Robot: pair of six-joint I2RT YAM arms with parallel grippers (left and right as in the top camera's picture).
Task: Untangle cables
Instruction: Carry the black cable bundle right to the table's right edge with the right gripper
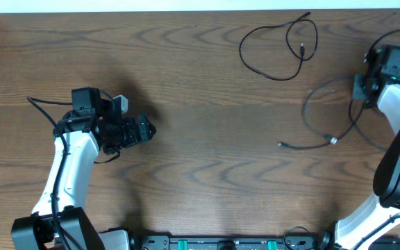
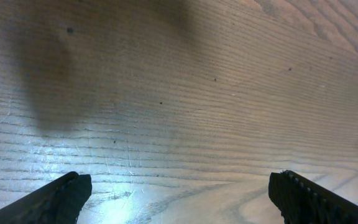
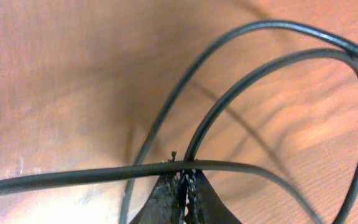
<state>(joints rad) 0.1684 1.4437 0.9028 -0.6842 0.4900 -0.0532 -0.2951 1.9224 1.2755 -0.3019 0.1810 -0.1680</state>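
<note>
two thin dark flexible cables [image 1: 241, 48] lie on the brown wooden table [image 1: 200, 187]. one loops loosely near the far edge, well apart from both hands. the other cable [image 3: 73, 177] is clenched in the right hand [image 3: 184, 186], its tail running leftward. the left hand [image 2: 179, 193] hangs released.

Cables [image 3: 104, 173] run off the right-wrist frame at 3 and 9 o'clock. Overhead, plug ends [image 1: 332, 140] too small to identify.
</note>
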